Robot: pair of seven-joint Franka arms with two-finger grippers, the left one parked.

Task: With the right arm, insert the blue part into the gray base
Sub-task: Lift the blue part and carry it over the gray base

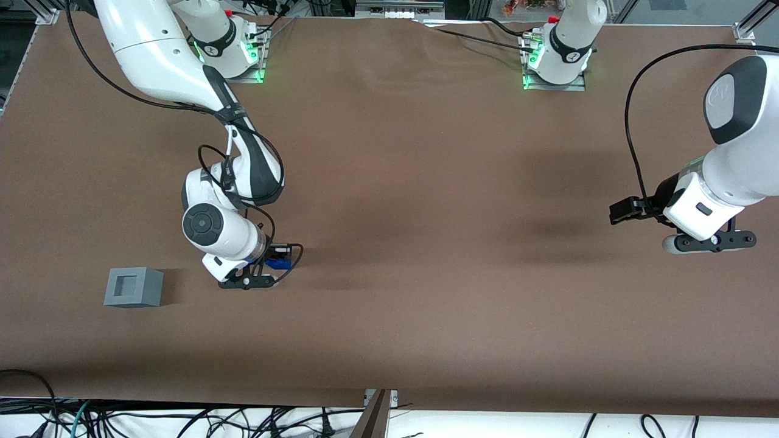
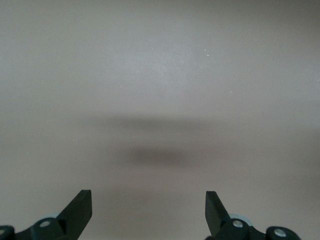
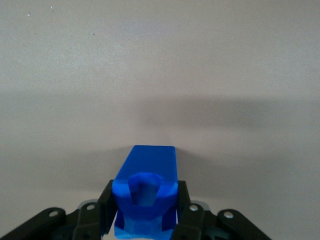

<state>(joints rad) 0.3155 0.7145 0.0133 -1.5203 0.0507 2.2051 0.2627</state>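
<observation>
Working arm: the white jointed right arm with dark-gray elbow sections reached down over the brown table, its wrist low above the surface.
End effector: the black two-finger end effector sat near the table, its fingers closed against both sides of the blue part.
Blue part: the small bright-blue angular plastic part was clamped between the fingers, one end projecting forward past them; in the front view only a sliver of blue showed under the wrist.
Gray base: the light-gray plastic cube with a square recess in its top stood upright on the table, well apart from the end effector, toward the working arm's end of the table and slightly nearer the front camera.
Done: the grasp looked secured, judging by the fingers pressing on the part.
Left: carrying the part over to the base, lining it up with the recess, pushing it in and letting go. The recess was unfilled.
Progress: roughly the first third, by my judgement.
</observation>
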